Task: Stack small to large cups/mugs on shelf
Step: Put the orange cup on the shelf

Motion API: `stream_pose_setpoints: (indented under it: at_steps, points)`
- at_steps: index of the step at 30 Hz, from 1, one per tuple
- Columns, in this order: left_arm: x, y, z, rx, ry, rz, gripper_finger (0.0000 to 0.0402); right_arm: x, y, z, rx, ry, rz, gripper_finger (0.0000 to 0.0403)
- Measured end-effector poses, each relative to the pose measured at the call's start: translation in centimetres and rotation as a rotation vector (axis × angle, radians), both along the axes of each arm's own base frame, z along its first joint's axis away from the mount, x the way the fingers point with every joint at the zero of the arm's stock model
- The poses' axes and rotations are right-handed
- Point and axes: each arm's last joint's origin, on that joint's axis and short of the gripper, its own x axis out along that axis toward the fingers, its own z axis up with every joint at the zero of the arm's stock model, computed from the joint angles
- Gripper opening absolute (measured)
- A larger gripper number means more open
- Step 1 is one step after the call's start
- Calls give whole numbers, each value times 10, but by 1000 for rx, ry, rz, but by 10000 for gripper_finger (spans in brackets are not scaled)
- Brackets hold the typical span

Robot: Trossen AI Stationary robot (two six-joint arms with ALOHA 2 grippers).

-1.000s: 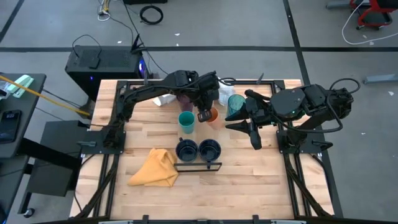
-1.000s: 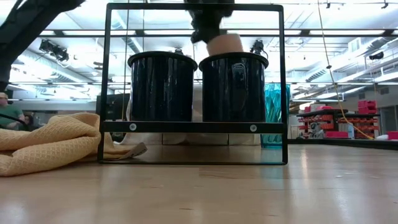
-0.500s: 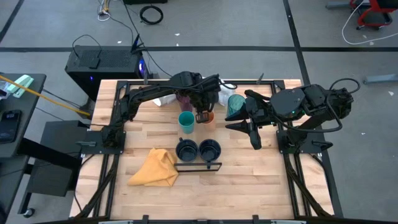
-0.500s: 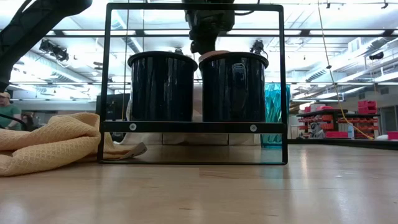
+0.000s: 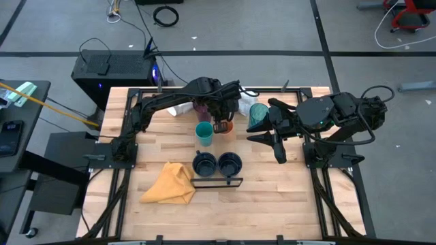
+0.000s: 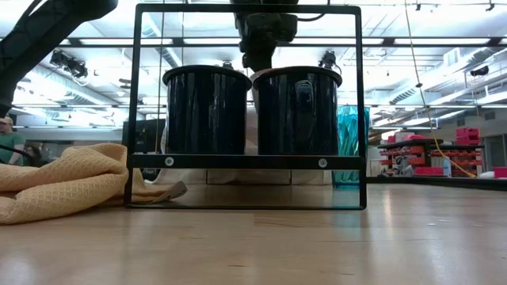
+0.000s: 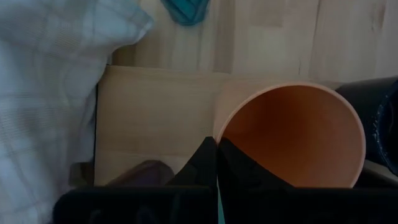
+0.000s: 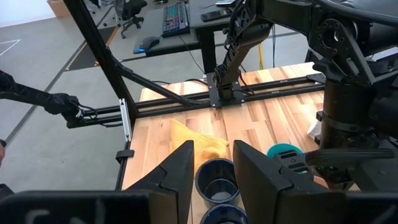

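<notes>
My left gripper [image 5: 221, 126] is over the shelf [image 5: 218, 145], shut on the short orange cup [image 5: 230, 126]. In the low view only a sliver of that cup [image 6: 264, 71] shows behind the right navy mug [image 6: 297, 111]. Two navy mugs [image 5: 204, 163] [image 5: 229, 163] stand side by side at the shelf's near end. The short teal cup [image 5: 204, 133] stands left of my gripper, and the purple tumbler [image 5: 201, 107] is beyond it. The teal tumbler [image 5: 257, 114] is to the right. My right gripper [image 5: 274, 139] hangs open and high at the right, with nothing between its fingers. My left gripper pinches the orange cup's rim [image 7: 219, 132] between its two fingers, one finger inside the cup [image 7: 249, 171] and one outside. The fingers come from above, pointing steeply down. The cup stays upright, mouth up, over the pale board [image 7: 161, 112]. Whether its base rests there, I cannot tell.
A yellow cloth [image 5: 170, 184] lies at the near left of the table. A white cloth [image 5: 245, 102] lies at the far side behind the cups. The shelf's dark metal frame [image 6: 245, 8] stands at its near end, around the navy mugs.
My left gripper has gone down with the orange cup and tipped a little. In the low view the cup stood above the right navy mug's rim; now it has sunk behind that mug, still upright.
</notes>
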Motion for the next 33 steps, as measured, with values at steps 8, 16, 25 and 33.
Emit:
stream_pose_setpoints:
  at_steps: [8, 16, 25, 33]
  points:
    - [0, -6, -1, 1, 17, -28, 4, 0, 0, 0, 1, -1, -4, 118]
    - [0, -6, -1, 1, 16, -28, 4, 0, 0, 0, 0, -1, -7, 118]
    - [6, -10, -14, -11, 62, -42, 4, 0, 0, 0, 0, -1, -8, 118]
    - [10, -12, -20, -8, 67, -57, 4, 0, 0, 0, 0, -1, -8, 118]
